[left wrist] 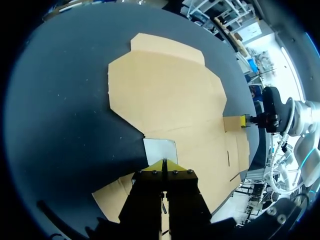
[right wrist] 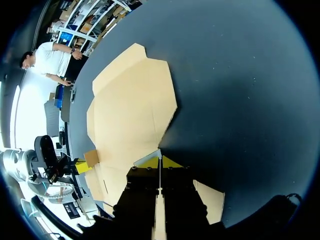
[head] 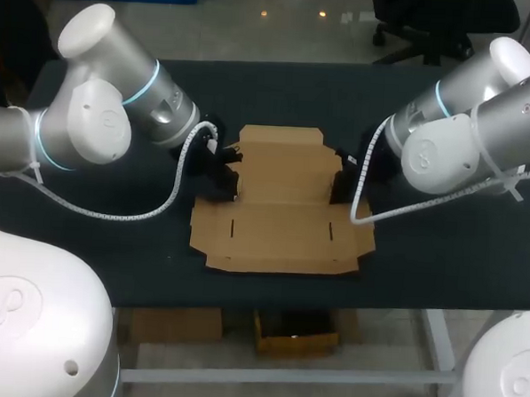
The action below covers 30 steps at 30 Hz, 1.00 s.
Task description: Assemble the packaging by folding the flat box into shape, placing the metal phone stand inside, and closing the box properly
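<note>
Mid-table, found the flat box (head: 282,213) spread out unfolded on the dark table (head: 421,269), main panels lying flat. Saw left gripper (left wrist: 164,164) at its left edge and right gripper (right wrist: 160,161) at its right edge, each with jaws nearly together, pinching a raised side flap (left wrist: 160,149) edge-on between the yellow tips.

The left arm (head: 91,118) and right arm (head: 469,129) are rounded white and silver-grey shells; a cyan ring (head: 150,81) glows at each joint; a white coiled cable (head: 158,209) loops from each wrist; the jaws are black-bodied, with small screws (left wrist: 152,172) and yellow tips (left wrist: 164,164).
</note>
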Available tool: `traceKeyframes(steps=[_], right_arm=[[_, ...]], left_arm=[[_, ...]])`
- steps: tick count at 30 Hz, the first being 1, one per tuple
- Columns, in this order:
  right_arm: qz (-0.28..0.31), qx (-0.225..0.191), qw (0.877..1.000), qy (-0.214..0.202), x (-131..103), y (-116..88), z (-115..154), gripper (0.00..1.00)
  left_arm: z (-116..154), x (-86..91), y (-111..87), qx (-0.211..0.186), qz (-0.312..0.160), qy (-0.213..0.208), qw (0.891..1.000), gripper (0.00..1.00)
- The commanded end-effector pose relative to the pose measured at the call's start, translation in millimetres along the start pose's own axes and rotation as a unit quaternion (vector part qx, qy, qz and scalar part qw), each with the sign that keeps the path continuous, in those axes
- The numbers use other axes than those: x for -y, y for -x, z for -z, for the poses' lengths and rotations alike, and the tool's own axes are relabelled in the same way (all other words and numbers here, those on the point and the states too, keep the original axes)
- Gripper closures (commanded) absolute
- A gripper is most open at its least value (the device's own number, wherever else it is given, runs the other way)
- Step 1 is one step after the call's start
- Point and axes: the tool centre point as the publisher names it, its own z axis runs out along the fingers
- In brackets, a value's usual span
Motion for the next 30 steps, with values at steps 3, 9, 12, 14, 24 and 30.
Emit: traceKeyframes(steps=[3,9,12,14,24,30], right_arm=[[0.000,-0.006,1.000,-0.005,-6.2,0.3,1.2,1.00],[0.000,-0.008,1.000,-0.006,-8.0,-2.8,-1.4,1.00],[0.002,-0.008,1.000,-0.007,-7.4,-5.6,-2.0,1.00],[0.004,-0.004,1.000,-0.004,-6.3,-7.6,-1.3,1.00],[0.006,0.018,1.000,-0.003,-7.3,-13.9,-6.2,1.00],[0.006,0.022,1.000,-0.004,-6.9,-15.3,-8.0,1.00]], left_arm=[[0.9,1.1,-3.3,0.001,-0.003,0.002,1.000,1.00],[-0.4,0.2,-1.7,0.003,-0.001,0.005,1.000,1.00],[-1.2,0.5,-0.7,0.004,0.001,0.006,1.000,1.00],[-1.3,0.5,-0.6,0.004,0.002,0.006,1.000,1.00],[-5.6,2.8,-0.9,0.002,0.000,0.012,1.000,1.00],[-6.7,3.4,-0.2,0.003,0.002,0.014,1.000,1.00]])
